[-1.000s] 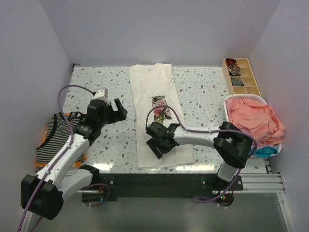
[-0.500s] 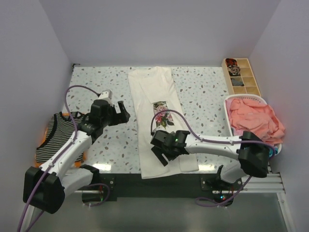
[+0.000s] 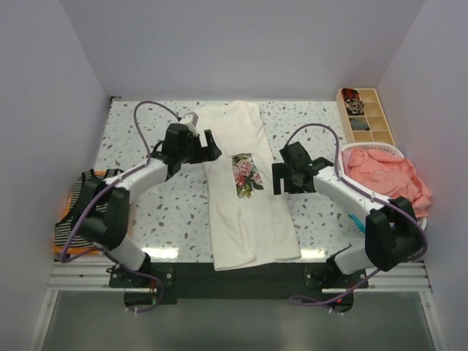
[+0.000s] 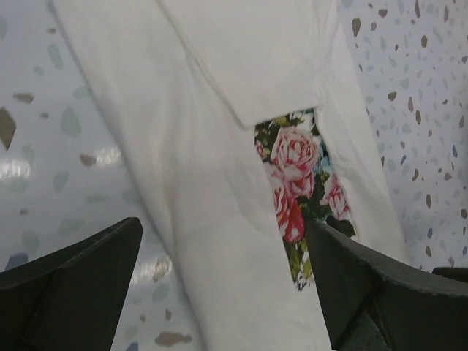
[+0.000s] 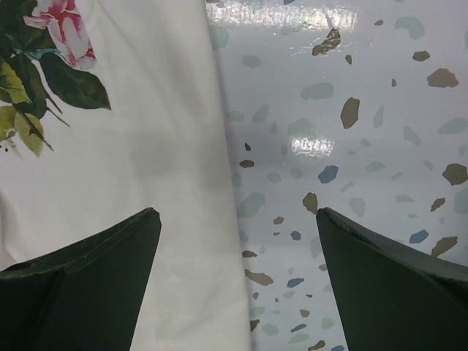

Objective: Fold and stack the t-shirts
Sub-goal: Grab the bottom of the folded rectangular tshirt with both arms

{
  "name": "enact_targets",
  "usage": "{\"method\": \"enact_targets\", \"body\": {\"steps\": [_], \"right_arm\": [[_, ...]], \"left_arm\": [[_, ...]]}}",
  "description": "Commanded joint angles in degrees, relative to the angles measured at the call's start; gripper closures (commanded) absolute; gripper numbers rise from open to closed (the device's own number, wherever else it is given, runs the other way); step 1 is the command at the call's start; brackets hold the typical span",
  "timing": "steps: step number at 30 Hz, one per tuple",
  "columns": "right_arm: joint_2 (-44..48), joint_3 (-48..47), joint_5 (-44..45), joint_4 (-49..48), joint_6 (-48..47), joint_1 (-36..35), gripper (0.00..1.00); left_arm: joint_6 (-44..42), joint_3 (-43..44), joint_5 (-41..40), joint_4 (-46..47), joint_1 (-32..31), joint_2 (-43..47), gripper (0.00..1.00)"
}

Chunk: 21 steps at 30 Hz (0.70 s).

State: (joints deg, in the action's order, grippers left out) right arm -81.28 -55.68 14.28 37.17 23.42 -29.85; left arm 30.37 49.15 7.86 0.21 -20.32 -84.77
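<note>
Jaws wide and empty, the left gripper (image 3: 210, 145) and right gripper (image 3: 278, 179) hover at opposite edges of the narrow-folded cream tee (image 3: 245, 216), seemingly poised for the crosswise fold.

No text, label, brand, number or sign can be read in any view. The print (image 3: 246, 174) on the cream t-shirt (image 3: 248, 227) shows only roses and leaves. The patterned item (image 3: 352, 100) in the far corner compartment of the wooden tray (image 3: 369, 115) is too small to read.

One cream tee (image 3: 245, 212) between left pincer (image 3: 212, 144) and right pincer (image 3: 278, 179), one striped tee (image 3: 73, 212) left of the left pincer, one basket (image 3: 365, 148) and one wooden tray (image 3: 387, 121) right of the right pincer.
</note>
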Motion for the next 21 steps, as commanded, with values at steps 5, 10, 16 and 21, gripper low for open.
{"method": "enact_targets", "body": {"steps": [5,10,16,21], "right_arm": [[-2.84,1.19,-8.83,-6.75,-2.76,4.18,0.09],[-3.01,2.59,-9.62,-7.02,-3.56,4.97,0.09],[-1.78,3.38,-11.29,-6.06,-3.03,5.33,0.09],[-0.2,5.92,-14.19,-5.35,-1.62,5.41,0.1]], "left_arm": [[-3.12,33.16,9.53,10.6,0.1,-28.76,0.0],[-4.18,49.62,12.97,4.11,0.45,-44.91,0.0],[-7.16,64.47,7.44,-8.88,0.54,-56.54,0.0],[-9.71,83.02,6.73,-20.33,0.54,-68.04,0.0]]}}
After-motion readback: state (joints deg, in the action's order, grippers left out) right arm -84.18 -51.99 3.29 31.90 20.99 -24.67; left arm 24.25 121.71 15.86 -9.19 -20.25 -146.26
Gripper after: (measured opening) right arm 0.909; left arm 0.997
